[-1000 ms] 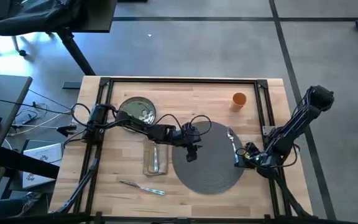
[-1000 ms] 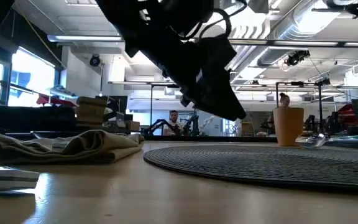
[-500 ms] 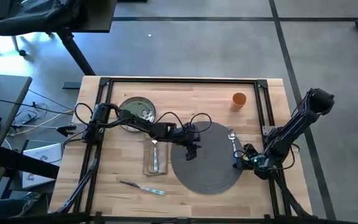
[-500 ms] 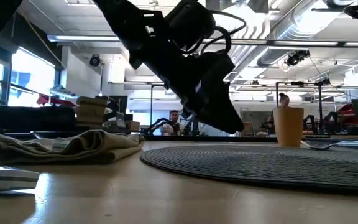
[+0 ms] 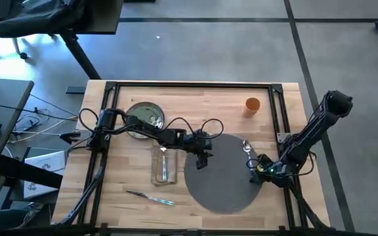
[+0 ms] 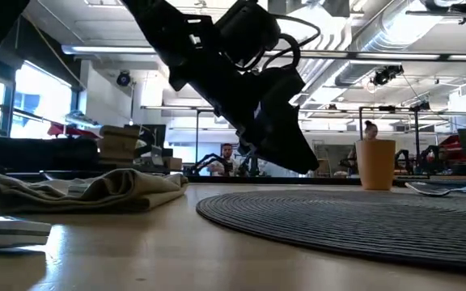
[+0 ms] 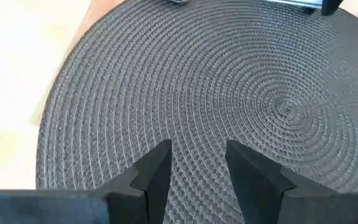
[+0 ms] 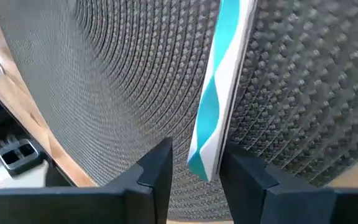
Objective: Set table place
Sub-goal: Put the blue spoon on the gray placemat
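The round grey woven mat (image 5: 222, 185) lies flat on the wooden table (image 5: 195, 108), right of centre. My left gripper (image 5: 201, 161) hovers open over the mat's left part (image 7: 185, 81), clear of it in the low view (image 6: 285, 145). My right gripper (image 8: 194, 165) is low at the mat's right rim (image 5: 255, 169), open. Its fingers stand on either side of the teal-and-white handle (image 8: 219, 93) of a spoon (image 5: 247, 148). The spoon lies on the mat's right edge, with its bowl (image 6: 427, 190) toward the far side. My right gripper has the spoon handle's free end (image 8: 205, 163) between its fingers, which come in low from the table's right and lie along the handle. I cannot tell whether either finger touches it. The spoon rests on the mat.
An orange cup (image 5: 252, 105) stands at the far right. A green plate (image 5: 145, 118) sits at the far left. A beige napkin (image 5: 164, 167) with a utensil on it lies left of the mat. A knife (image 5: 151, 197) lies near the front edge. A black rail frame (image 5: 192, 84) borders the table.
The spoon's bowl, already low a second ago, still lies low at the mat's right edge. The mat has slid a little toward the table's front edge, staying flat.
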